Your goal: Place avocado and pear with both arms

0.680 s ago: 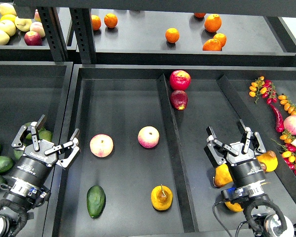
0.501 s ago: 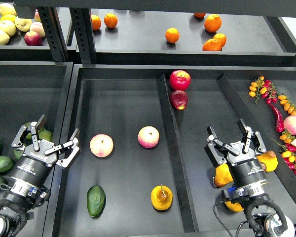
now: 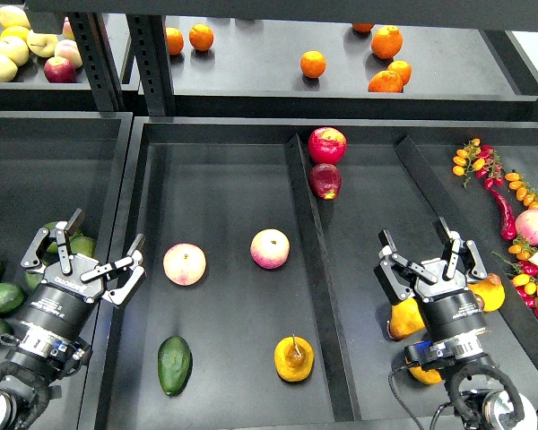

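Observation:
The dark green avocado [image 3: 174, 365] lies on the floor of the middle tray, near its front left. The yellow-orange pear [image 3: 293, 357] with its thin stem stands to the right of it in the same tray. My left gripper [image 3: 82, 254] is open and empty, over the wall between the left tray and the middle tray, up and left of the avocado. My right gripper [image 3: 428, 260] is open and empty over the right tray, to the right of the pear.
Two pink-yellow apples [image 3: 185, 264] [image 3: 270, 248] lie in the middle tray. Two red apples [image 3: 326, 144] sit by the divider [image 3: 309, 251]. More avocados [image 3: 0, 297] fill the left tray. Yellow pears [image 3: 405, 317] lie under my right wrist. Oranges [image 3: 313, 64] sit on the back shelf; peppers [image 3: 502, 210] at right.

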`<state>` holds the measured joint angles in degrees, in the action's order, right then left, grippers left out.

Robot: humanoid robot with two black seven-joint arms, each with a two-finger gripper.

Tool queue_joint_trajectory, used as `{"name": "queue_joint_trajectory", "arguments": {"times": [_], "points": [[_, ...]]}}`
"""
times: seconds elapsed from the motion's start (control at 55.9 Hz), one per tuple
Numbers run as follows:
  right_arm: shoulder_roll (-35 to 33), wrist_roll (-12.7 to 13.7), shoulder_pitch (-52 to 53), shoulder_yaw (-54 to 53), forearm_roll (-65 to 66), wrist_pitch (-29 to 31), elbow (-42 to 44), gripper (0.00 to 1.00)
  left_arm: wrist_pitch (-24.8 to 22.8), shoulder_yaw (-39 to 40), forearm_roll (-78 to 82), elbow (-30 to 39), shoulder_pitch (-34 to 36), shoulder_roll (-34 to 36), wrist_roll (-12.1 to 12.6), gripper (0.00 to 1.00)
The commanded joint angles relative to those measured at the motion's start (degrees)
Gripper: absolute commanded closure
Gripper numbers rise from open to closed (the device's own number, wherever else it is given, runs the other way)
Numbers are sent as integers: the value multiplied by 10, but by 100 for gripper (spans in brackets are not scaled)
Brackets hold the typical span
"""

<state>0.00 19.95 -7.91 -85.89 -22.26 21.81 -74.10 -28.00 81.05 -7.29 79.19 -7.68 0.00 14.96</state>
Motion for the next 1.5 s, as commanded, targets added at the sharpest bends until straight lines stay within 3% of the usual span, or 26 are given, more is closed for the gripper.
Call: {"name": "queue_joint_trajectory", "arguments": {"times": [0.0, 0.233, 0.43, 0.609, 0.627, 1.003, 1.486], "points": [[0, 0, 0, 0, 0, 0, 0, 0, 0, -2, -1, -1, -1, 0, 7, 0], [0, 1, 0, 1, 0, -3, 0, 0, 0, -30, 11, -5, 8, 0, 31, 0], [0, 1, -4, 1, 0, -4, 0, 0, 0, -59, 105, -8, 42, 0, 80, 0], [0, 2, -7, 1, 0, -21, -6, 0, 0, -129, 157, -11, 125, 105, 106, 0], [0, 1, -6, 0, 0, -38, -7, 0, 0, -151, 158, -12, 150, 144, 112, 0], [0, 4, 9, -5, -1, -69, -10, 0, 0, -335, 159, -16, 306, 323, 130, 0], [0, 3, 44, -35, -1, -134, -10, 0, 0, -636, 196, -34, 553, 350, 130, 0]]}}
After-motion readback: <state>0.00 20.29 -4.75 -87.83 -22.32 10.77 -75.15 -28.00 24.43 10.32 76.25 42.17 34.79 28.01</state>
